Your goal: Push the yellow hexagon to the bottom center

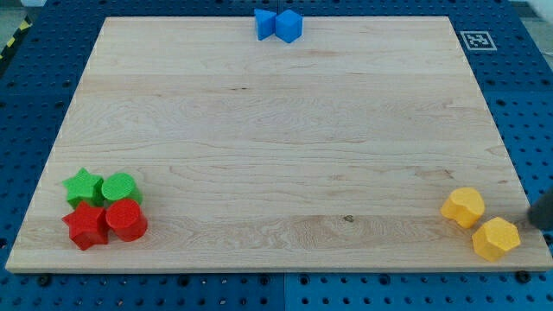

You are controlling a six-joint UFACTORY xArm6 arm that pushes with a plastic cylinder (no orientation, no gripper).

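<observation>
The yellow hexagon (496, 238) lies near the board's bottom right corner. A second yellow block (464, 206), rounder in outline, sits just up and left of it, almost touching. My tip (532, 218) shows as a dark rod end at the view's right edge, off the board's right side. It is just right of and slightly above the hexagon, with a small gap between them.
The wooden board (276, 138) fills the view. A blue block of unclear shape (265, 23) and a blue cube (289, 26) sit together at the top centre edge. A green star (83, 186), green cylinder (120, 187), red star (86, 226) and red cylinder (127, 219) cluster at the bottom left.
</observation>
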